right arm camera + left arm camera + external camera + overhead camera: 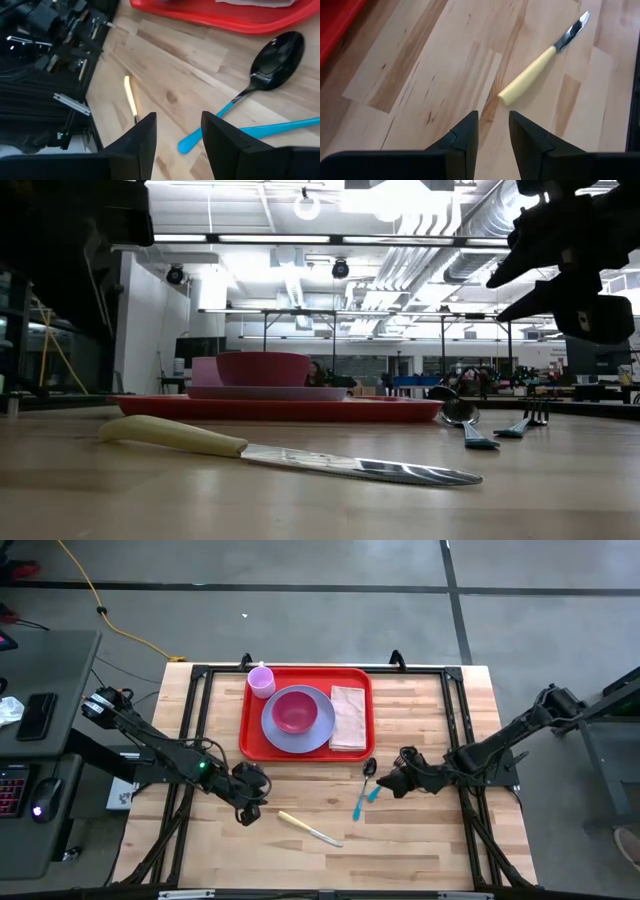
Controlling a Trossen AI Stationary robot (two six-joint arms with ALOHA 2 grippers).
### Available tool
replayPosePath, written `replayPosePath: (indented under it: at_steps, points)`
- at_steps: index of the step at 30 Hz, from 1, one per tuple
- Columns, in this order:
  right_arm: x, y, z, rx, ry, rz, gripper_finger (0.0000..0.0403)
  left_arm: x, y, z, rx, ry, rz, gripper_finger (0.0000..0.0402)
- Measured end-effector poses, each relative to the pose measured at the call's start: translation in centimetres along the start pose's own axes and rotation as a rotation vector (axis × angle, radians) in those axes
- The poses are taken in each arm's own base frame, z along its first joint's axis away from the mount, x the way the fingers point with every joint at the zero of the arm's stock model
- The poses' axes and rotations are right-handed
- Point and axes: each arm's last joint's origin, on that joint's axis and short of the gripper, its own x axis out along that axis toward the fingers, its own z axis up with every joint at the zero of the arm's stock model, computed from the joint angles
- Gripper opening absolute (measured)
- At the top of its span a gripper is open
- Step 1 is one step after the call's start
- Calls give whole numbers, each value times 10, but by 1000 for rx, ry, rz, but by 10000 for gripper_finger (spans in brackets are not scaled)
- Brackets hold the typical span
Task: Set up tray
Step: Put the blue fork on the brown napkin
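Beyond both jaws, the tray (250,730)

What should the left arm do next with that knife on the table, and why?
Probably ease the left gripper forward and down over the knife. Its fingers are open, empty, and just short of the yellow handle, while the knife lies off the tray.

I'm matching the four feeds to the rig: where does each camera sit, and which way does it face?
High: overhead, straight down on tray, both arms.
Low: table height, level past knife to tray; an arm hangs at upper right.
Left wrist: behind left gripper, open, facing knife.
Right wrist: behind right gripper, open, facing spoon.
Shared: all four show the knife.
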Motion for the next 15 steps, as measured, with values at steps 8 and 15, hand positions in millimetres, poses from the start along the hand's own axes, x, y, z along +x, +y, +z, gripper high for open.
replayPosePath:
  at_steps: [8,15]
  points:
    - [0,2,1,11,17,25,134,0,1,-2,40,23,8,138]
    - [0,5,0,29,70,61,134,0,2,-2,68,28,7,138]
